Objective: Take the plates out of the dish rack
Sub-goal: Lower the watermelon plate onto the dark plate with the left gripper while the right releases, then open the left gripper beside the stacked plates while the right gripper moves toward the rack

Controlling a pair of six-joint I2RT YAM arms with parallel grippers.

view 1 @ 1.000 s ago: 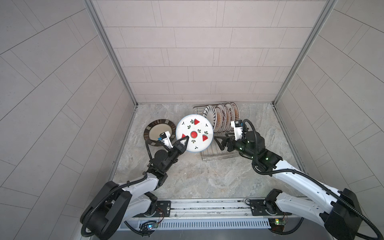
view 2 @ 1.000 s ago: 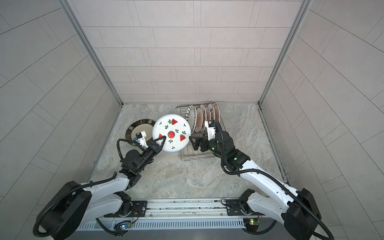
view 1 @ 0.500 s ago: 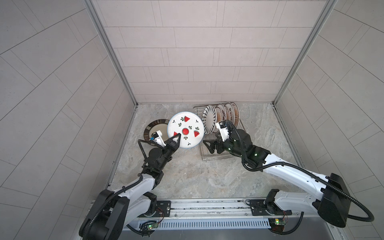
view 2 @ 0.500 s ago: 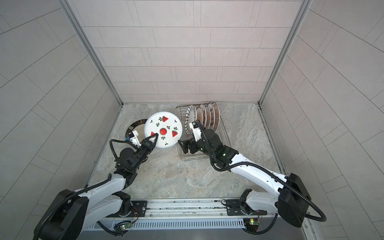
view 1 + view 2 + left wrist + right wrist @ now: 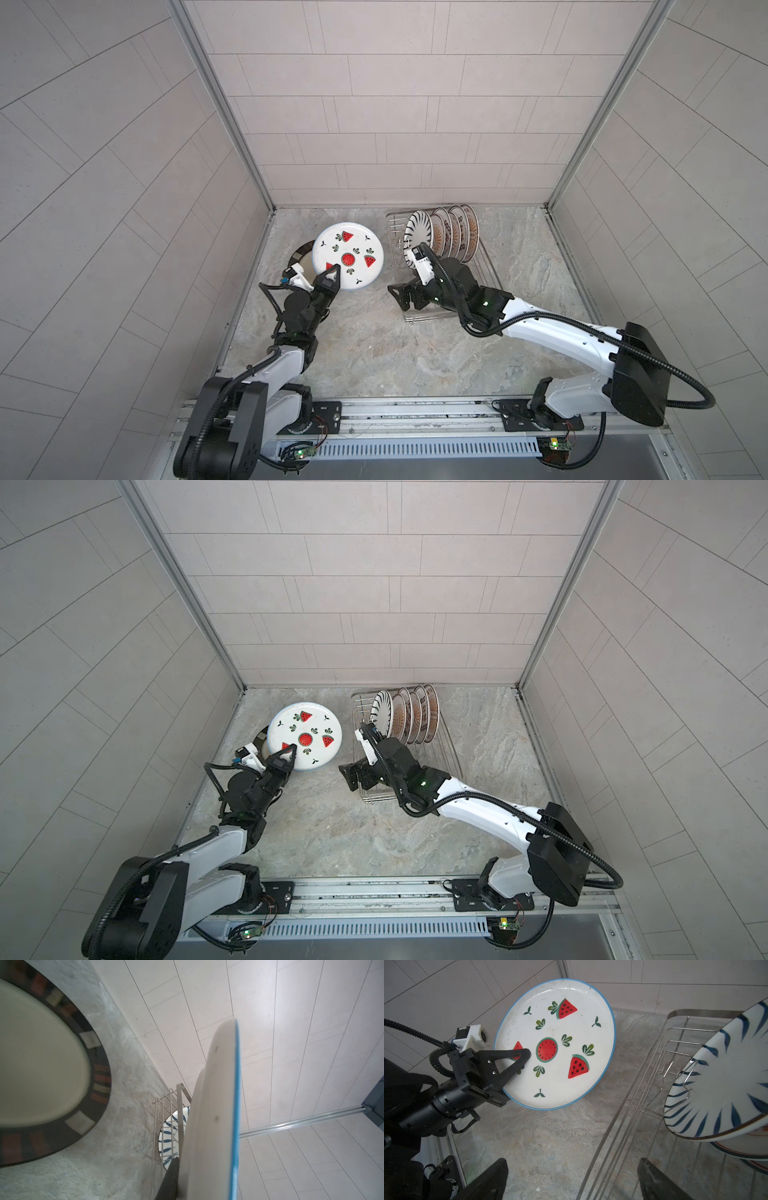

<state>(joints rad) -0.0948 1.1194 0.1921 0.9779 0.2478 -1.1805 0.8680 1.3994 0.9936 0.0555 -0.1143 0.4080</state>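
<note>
One plate aloft, a row upright in the dish rack (image 5: pixel 627 1097)
Left gripper (image 5: pixel 332 272) clamped on the rim of the watermelon plate (image 5: pixel 348 259), tilted, toward the surface's far-left corner and partly above the dark-rimmed plate (image 5: pixel 300 257) lying flat by the left edge; right gripper (image 5: pixel 400 297) spread wide, empty, at the rack's near-left corner, striped plate (image 5: pixel 417 237) at the row's left end. Level, centre over the dark-rimmed plate, lower until seated, only then release; likely risk: rim striking rim
</note>
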